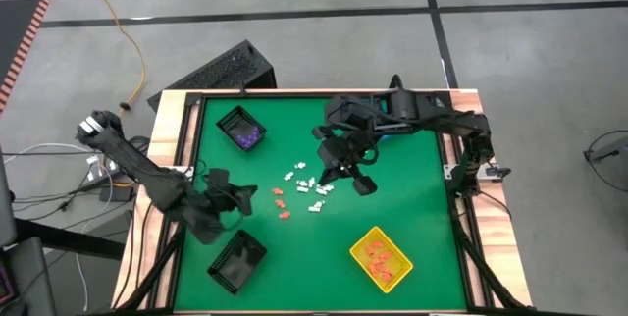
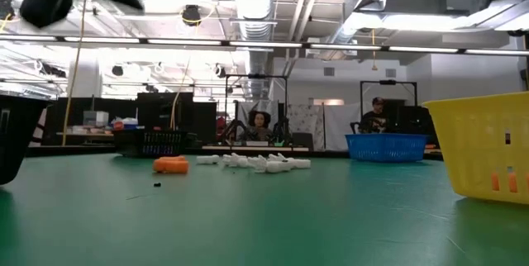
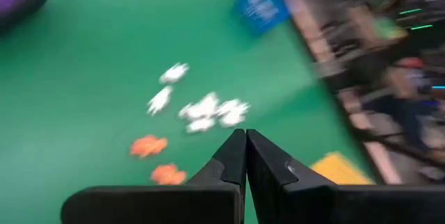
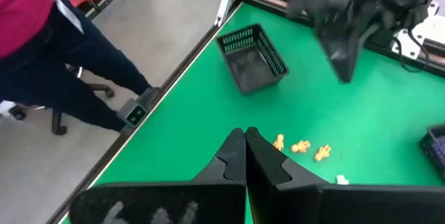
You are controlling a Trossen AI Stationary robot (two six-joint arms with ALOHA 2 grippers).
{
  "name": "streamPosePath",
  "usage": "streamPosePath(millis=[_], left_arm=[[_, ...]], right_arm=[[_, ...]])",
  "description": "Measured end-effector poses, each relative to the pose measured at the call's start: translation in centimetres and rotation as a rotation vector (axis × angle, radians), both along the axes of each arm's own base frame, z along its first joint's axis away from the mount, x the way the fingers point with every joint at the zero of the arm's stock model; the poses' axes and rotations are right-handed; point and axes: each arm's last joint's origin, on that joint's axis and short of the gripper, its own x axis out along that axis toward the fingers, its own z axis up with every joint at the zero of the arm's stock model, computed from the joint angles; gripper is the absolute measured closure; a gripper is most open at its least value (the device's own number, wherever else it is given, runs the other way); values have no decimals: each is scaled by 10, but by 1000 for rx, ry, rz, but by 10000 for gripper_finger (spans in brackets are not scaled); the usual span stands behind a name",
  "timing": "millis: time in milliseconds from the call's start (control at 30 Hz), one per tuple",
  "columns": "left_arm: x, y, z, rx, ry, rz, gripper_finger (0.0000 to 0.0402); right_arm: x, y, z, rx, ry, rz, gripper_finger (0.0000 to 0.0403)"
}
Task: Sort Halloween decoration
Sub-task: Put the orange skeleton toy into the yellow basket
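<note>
The Halloween decoration lies loose in the middle of the green table: a cluster of small white pieces (image 1: pixel 306 183) (image 3: pixel 203 110) and a few orange ones (image 1: pixel 281 202) (image 3: pixel 149 145) (image 4: pixel 300 147). My left gripper (image 1: pixel 251 198) (image 3: pixel 245 136) hovers shut left of the orange pieces, with nothing between its fingers. My right gripper (image 1: pixel 364 184) (image 4: pixel 245 135) hangs shut above the table, right of the white cluster, and also holds nothing.
A black bin with purple pieces (image 1: pixel 241 128) stands at the far left and another black bin (image 1: pixel 236 259) (image 4: pixel 252 58) at the near left. A yellow bin with orange pieces (image 1: pixel 381 257) (image 2: pixel 488 154) is near right, a blue bin (image 3: pixel 263 5) (image 2: pixel 384 146) far right. A person (image 4: pixel 49 50) stands beside the table.
</note>
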Motion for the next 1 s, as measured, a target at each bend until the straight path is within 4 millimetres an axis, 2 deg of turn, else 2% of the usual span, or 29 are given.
streamPosePath(millis=[233,300,433,567,633,733,833,1000], left_arm=[[-30,-5,63,244,-212,-238,402],[-42,-4,72,298,-222,-326,402],[-63,4,66,208,-163,-482,402],[-79,14,41,70,65,-547,402],[-82,16,36,100,133,-569,402],[-84,15,38,258,148,-668,401],[-87,18,49,390,73,-687,402],[-103,41,74,501,-101,-703,401]], right_arm=[[26,-5,-36,14,8,-26,386],[31,-8,-46,33,21,-49,387],[31,-16,-49,67,17,-98,388],[35,-21,-54,101,25,-141,388],[38,-21,-57,100,14,-147,388],[37,-21,-55,81,0,-171,388],[34,-24,-47,75,-44,-199,388],[18,-30,-26,55,-131,-256,389]])
